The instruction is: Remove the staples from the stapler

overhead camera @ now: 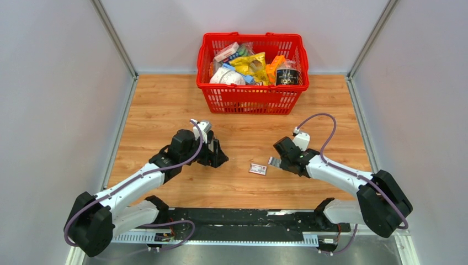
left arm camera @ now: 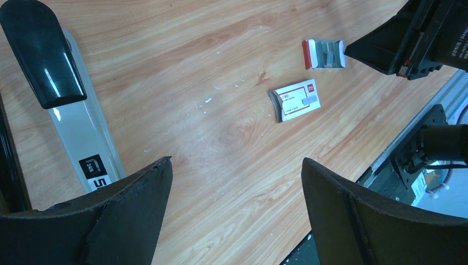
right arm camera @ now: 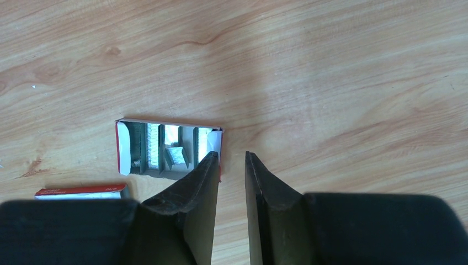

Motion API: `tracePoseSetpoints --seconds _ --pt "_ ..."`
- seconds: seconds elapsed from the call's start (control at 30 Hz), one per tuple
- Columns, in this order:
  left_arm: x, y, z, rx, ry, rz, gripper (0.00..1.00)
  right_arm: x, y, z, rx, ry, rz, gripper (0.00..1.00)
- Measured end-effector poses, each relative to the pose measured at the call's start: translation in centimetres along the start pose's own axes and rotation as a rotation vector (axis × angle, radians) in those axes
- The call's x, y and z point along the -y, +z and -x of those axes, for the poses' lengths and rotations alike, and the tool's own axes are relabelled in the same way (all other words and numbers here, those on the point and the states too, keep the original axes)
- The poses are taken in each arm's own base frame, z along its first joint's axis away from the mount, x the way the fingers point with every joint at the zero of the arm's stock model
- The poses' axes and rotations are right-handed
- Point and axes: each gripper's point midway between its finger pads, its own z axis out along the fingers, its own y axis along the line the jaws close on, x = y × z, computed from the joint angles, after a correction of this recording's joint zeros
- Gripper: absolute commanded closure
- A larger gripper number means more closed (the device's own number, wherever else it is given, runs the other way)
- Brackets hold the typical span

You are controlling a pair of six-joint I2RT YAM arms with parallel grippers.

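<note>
The left arm reaches forward and inward; its gripper (left arm camera: 236,163) hangs spread wide and empty over the table (left arm camera: 232,221), with one stapler (left arm camera: 88,138) beside one finger. The right arm angles inward, its gripper (right arm camera: 230,155) low with jaws a narrow slit apart and nothing between them, one tip overlapping one open tray (right arm camera: 122,146). The staples (right arm camera: 175,155) lie as strips in that tray, too close-packed to count. One box sleeve (left arm camera: 295,100) lies nearby.

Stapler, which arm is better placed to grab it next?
Left. The stapler lies just beside the left gripper, whose jaws stand wide open. The right gripper sits by the staple tray, farther off.
</note>
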Motion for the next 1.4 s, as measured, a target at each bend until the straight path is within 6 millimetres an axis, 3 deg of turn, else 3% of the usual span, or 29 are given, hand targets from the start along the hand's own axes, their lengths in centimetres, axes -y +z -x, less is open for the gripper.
tracePoseSetpoints --seconds 0.7,1.4 --pt "0.1 -0.1 0.1 0.006 0.001 0.0 0.07 -0.2 0.6 -0.3 -0.01 -0.004 -0.005 0.73" --pt "0.1 -0.2 0.2 0.009 0.002 -0.001 0.07 -0.8 1.1 -0.6 -0.019 -0.001 0.01 0.82"
